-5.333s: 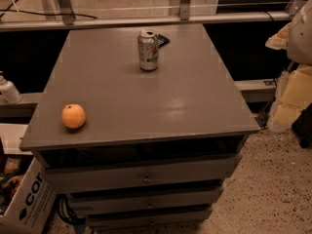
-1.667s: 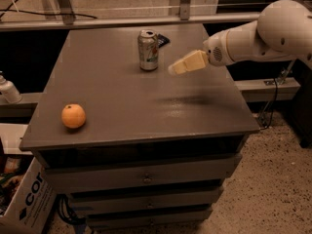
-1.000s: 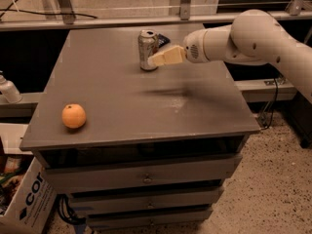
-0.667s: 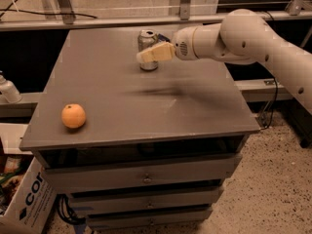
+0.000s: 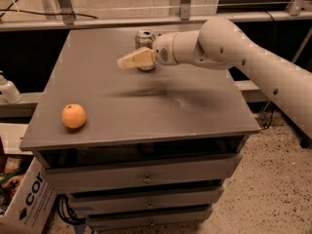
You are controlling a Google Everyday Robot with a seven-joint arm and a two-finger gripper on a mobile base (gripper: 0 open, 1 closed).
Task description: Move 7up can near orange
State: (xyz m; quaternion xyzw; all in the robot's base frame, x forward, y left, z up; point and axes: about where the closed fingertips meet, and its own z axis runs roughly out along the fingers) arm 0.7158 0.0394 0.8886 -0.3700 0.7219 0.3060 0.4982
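Note:
The 7up can (image 5: 144, 37) stands upright at the far middle of the grey cabinet top (image 5: 112, 116); its top and bottom show, only the middle is hidden behind my gripper. The orange (image 5: 73, 116) lies near the front left corner, well apart from the can. My gripper (image 5: 127, 61) reaches in from the right on a cream arm and hangs just in front of the can, its cream tips pointing left.
The cabinet has drawers (image 5: 146, 178) below its front edge. A cardboard box (image 5: 24, 199) sits on the floor at the lower left. A white bottle (image 5: 7, 89) stands on a ledge at the left. A metal frame (image 5: 185, 1) runs behind.
My arm has swung in from the right side and leftward across the top; the gripper now covers the middle of the can. The can has shifted slightly left; the orange has not moved.

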